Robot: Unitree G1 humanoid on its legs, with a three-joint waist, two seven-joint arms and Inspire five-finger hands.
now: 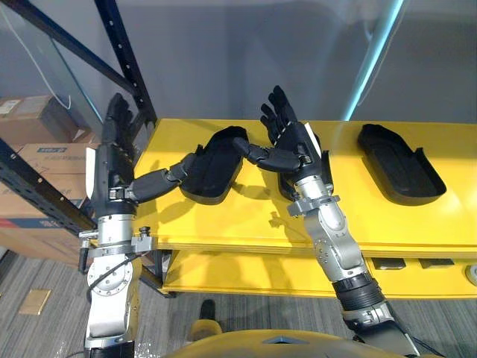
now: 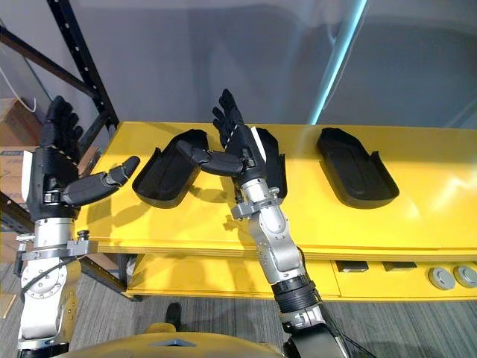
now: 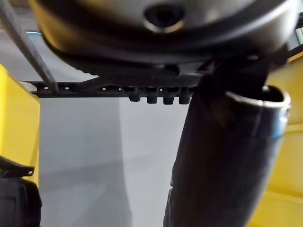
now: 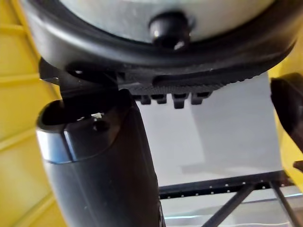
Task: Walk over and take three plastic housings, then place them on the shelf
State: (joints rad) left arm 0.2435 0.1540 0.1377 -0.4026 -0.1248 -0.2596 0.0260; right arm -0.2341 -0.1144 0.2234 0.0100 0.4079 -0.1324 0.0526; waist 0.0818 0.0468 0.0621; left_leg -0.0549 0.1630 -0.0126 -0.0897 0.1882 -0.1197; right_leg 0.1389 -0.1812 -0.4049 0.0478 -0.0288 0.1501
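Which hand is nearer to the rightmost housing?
The right. The right hand is just left of the rightmost housing; the left hand is at the shelf's far left end.

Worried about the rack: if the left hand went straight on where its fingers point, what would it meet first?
Likely the black rack bar, which crosses just past the fingertips of the left hand in its wrist view; grey wall lies behind. Depth is unclear, so it might miss.

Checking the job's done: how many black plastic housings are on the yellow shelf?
3. The left housing lies near the yellow shelf's left end, beside the thumb of the left hand; the middle housing sits largely hidden behind the right hand; the right housing lies apart, further right.
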